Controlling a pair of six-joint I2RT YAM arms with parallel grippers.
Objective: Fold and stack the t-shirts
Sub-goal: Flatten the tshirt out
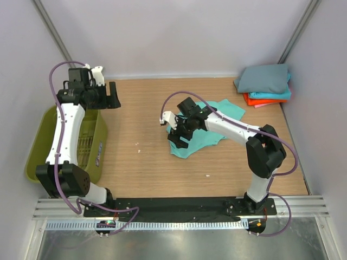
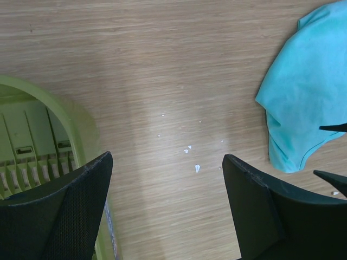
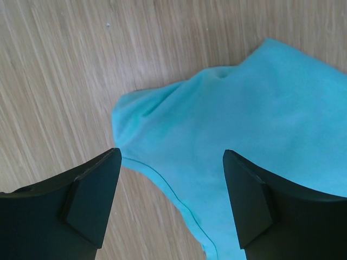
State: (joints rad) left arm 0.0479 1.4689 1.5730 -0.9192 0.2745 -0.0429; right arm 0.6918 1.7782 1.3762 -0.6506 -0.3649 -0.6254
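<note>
Mint-green cloth is lying loosely crumpled on the wooden worktop point(image 1: 141, 162): this t-shirt point(image 1: 209, 130) is sitting right of centre, not yet folded. Its long axis is running diagonally in the top view, from near left to far right. The narrower bunched end is pointing near-left and a broader flap is pointing toward the far right corner. Collar and sleeves cannot be told apart.

The right end effector point(image 1: 179, 135) is hanging over the near-left end of the t-shirt. In the right wrist view its jaws are standing wide apart, straddling a hemmed edge of the cloth, and nothing is being gripped between them.

The left end effector point(image 1: 112, 96) is hovering at the far left of the worktop, above the far end of the olive-green basket point(image 1: 40, 146) and well apart from the t-shirt. Its jaws are also standing wide apart and holding nothing.

Three folded shirts are resting as a stack point(image 1: 265, 86) in the far right corner: grey on top, cyan beneath, orange-red at the bottom.
</note>
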